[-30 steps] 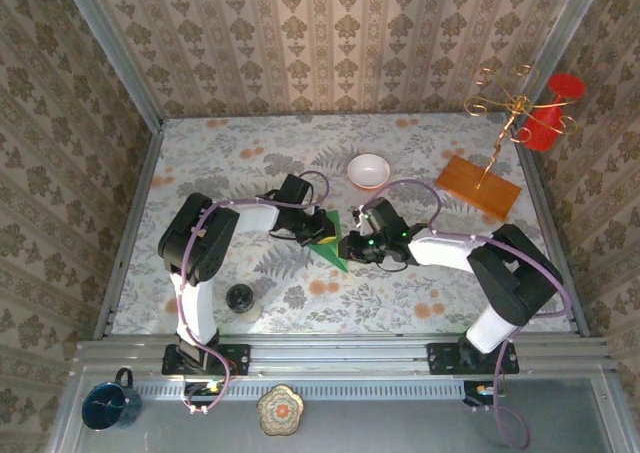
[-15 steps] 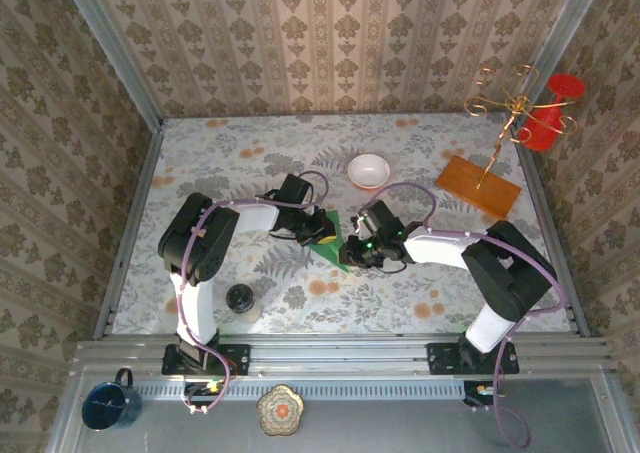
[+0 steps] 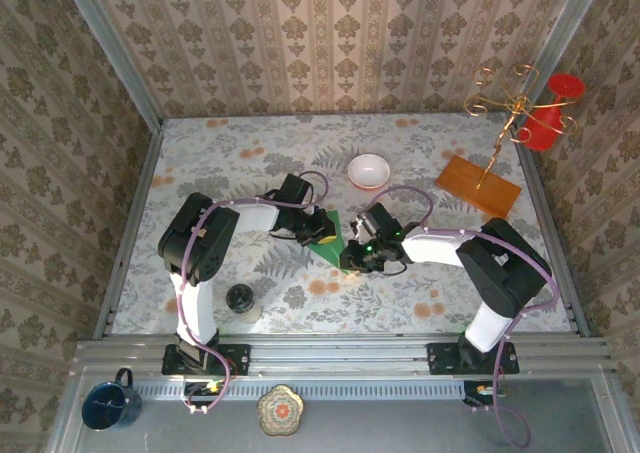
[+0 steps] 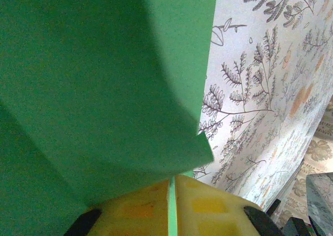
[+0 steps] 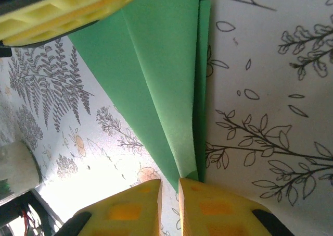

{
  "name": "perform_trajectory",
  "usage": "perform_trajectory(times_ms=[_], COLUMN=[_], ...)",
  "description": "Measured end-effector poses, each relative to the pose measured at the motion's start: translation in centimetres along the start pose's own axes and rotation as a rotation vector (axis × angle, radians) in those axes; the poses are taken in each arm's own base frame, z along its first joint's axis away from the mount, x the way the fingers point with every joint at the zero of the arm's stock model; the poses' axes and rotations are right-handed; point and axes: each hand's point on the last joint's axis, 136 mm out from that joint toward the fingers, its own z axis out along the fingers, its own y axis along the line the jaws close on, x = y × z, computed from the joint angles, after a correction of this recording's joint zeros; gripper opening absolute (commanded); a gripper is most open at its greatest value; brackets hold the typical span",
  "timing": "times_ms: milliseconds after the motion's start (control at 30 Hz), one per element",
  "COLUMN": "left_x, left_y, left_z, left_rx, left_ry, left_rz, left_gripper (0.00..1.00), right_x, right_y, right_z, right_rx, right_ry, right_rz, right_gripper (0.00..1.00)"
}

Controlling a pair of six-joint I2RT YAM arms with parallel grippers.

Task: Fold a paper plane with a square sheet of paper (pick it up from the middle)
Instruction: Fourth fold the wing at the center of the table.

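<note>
The square sheet of paper (image 3: 333, 245) is bright green and folded into a narrow pointed shape; it lies at mid-table between both arms. My left gripper (image 3: 322, 235) is shut on its wide end, and a thin green edge shows between the yellow pads (image 4: 172, 186) below the broad paper (image 4: 104, 79). My right gripper (image 3: 348, 254) sits at the pointed end. Its fingers (image 5: 170, 186) stand nearly together with a narrow slit, and the paper (image 5: 161, 64) narrows to a tip that touches the right fingertip (image 5: 208, 194). The left gripper's yellow finger (image 5: 62, 9) shows above.
A white bowl (image 3: 369, 170) stands behind the paper. An orange-brown wooden board (image 3: 478, 185) with a gold wire stand (image 3: 510, 103) is at the back right, by a red object (image 3: 552, 108). A dark jar (image 3: 240, 298) stands near the front left.
My right gripper has moved down, staying at the paper's pointed end and covering its tip. The left gripper has stayed put, still holding the paper.
</note>
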Motion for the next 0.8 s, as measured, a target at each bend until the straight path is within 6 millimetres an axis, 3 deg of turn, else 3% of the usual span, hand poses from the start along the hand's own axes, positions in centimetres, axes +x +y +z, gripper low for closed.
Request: perform_trajectory(times_ms=[500,667,800], left_x=[-0.1,-0.1,-0.1], left_y=[0.1,0.1,0.1], left_z=[-0.1,-0.1,-0.1], left_rx=[0.0,0.002,0.002], left_ry=[-0.001,0.001,-0.001], left_rz=[-0.003,-0.004,-0.004], left_gripper=[0.13,0.13,0.13], right_x=[0.8,3.0,3.5], right_y=[-0.6,-1.6,-1.0], right_z=[0.2,-0.9,-2.3], right_rx=[0.0,0.002,-0.008], right_ry=[0.014,0.039,0.033], right_rz=[0.0,0.007,-0.003], right_gripper=[0.19,0.2,0.29])
